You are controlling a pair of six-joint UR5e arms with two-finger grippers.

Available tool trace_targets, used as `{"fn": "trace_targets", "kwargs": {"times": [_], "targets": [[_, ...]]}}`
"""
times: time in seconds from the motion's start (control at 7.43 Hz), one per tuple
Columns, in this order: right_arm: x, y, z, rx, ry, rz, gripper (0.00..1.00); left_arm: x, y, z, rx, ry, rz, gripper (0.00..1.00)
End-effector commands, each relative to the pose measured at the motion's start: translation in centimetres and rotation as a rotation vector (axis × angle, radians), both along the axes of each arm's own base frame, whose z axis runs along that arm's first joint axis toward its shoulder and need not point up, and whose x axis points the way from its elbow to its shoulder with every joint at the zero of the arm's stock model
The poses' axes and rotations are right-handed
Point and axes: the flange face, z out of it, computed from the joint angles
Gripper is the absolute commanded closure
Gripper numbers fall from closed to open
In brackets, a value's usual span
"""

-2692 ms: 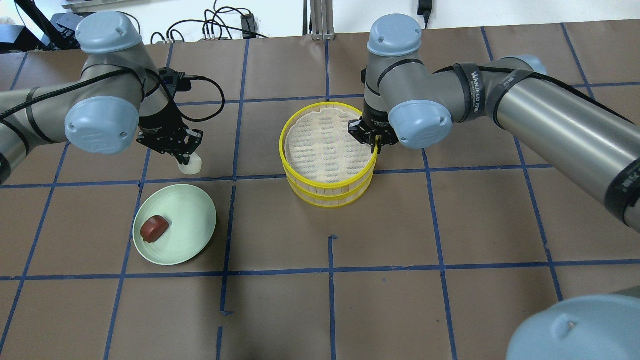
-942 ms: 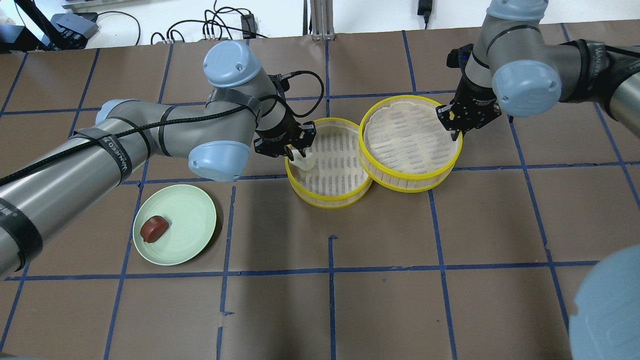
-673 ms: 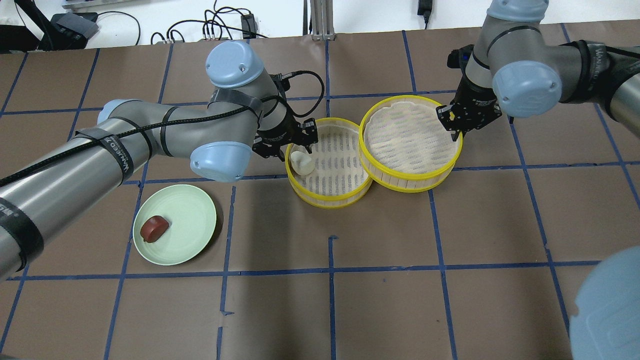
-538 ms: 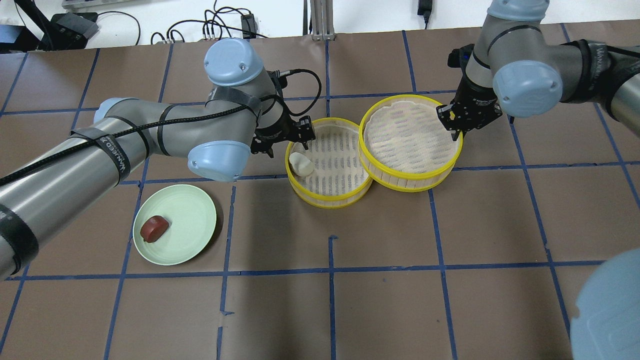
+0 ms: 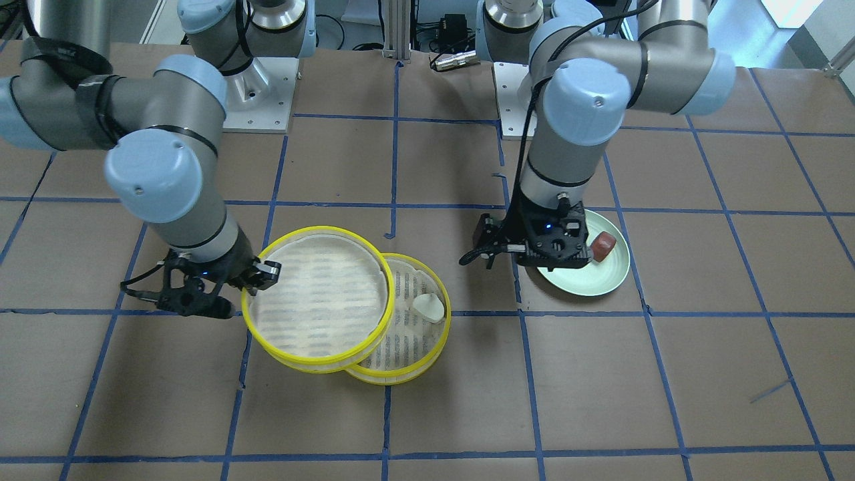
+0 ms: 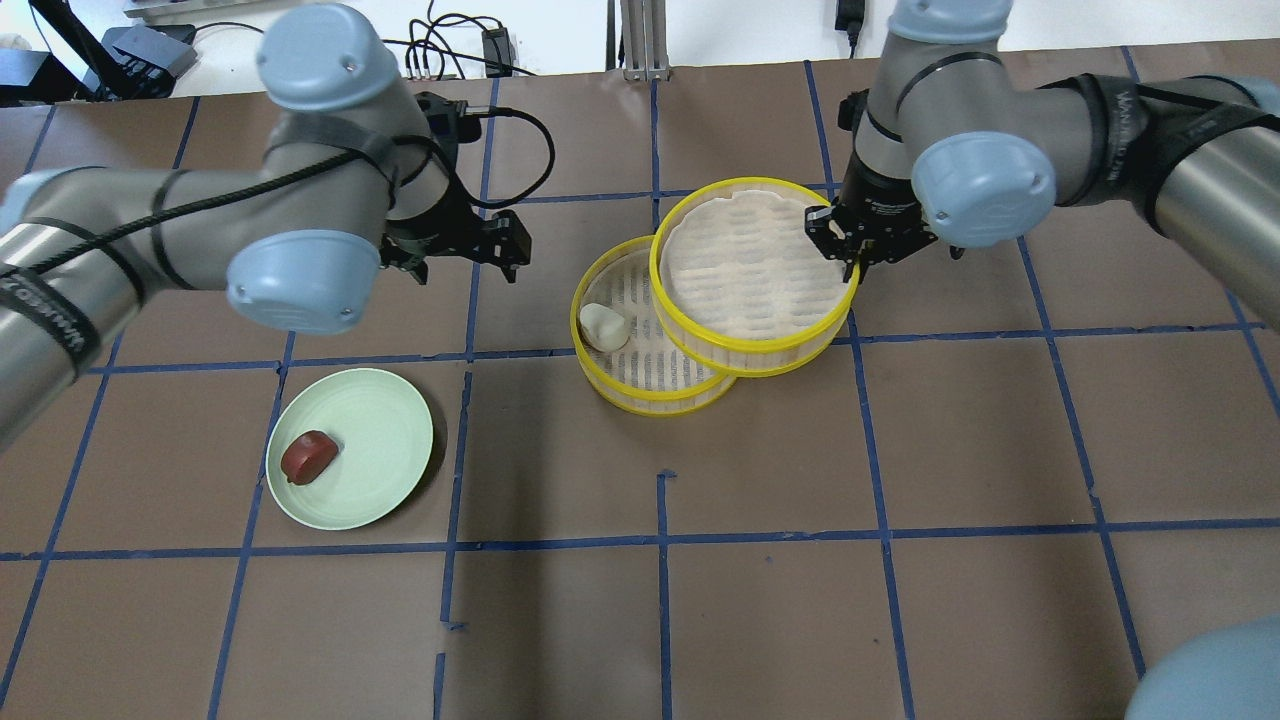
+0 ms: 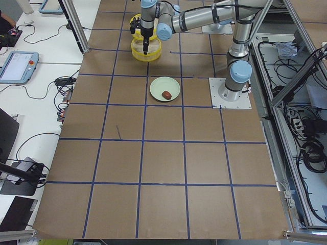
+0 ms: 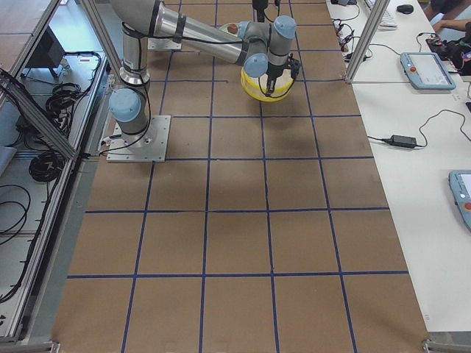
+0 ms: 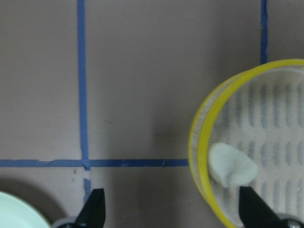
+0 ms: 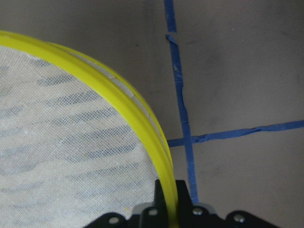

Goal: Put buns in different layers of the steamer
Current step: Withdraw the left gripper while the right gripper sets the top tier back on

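The lower tray (image 6: pixel 640 402) of the steamer sat on the bench (image 6: pixel 900 450) with the white bun (image 6: pixel 604 327) lying on its mesh floor, close against its left wall. The upper tray (image 6: pixel 760 358) hung offset to the right and far side, overlapping the lower one and covering roughly half of it. Whether their rims touched could not be told. The right hand (image 6: pixel 848 262) was pinched tight on the upper tray's far right rim, one finger inside the wall and one outside. The left hand (image 6: pixel 512 250) hung empty and spread wide over bare bench, left of the steamer and beyond the pale green plate (image 6: pixel 390 440). The reddish-brown bun (image 6: pixel 308 457) lay on the left part of that plate.

The step in hand looked like restacking the upper tray so the second bun could go into it. Held at a single point on its rim, the tray would tend to droop on the side opposite the grip, so slow, level travel seemed wise. It should clear the lower rim and the white bun, come concentric, then go straight down until the rims seated, and only then be let go. The left hand could meanwhile come over the plate and descend vertically, fingers straddling the bun's narrow width, without nudging the plate.
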Motion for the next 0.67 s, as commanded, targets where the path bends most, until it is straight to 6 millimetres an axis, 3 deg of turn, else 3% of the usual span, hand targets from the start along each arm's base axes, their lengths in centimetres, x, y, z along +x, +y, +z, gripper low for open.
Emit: {"fn": "trace_targets", "kwargs": {"times": [0.0,0.13,0.27,0.4,0.54], "targets": [[7.2,2.6,-0.3,-0.011,0.032,-0.062,0.97,4.0,4.2,6.3,0.035,-0.009,-0.004,0.00],[9.6,3.5,-1.0,-0.003,0.045,-0.062,0.97,3.8,6.3,9.5,0.018,-0.010,-0.007,0.00],[10.1,3.6,-1.8,0.008,0.050,-0.061,0.97,3.8,7.6,11.1,-0.002,-0.011,-0.008,0.00],[10.2,3.2,-1.5,0.000,0.046,-0.063,0.97,3.9,8.1,11.6,-0.003,-0.009,-0.007,0.00],[10.4,2.3,-1.3,-0.010,0.045,-0.062,0.96,4.3,8.0,10.8,0.016,-0.006,-0.001,0.00]]}}
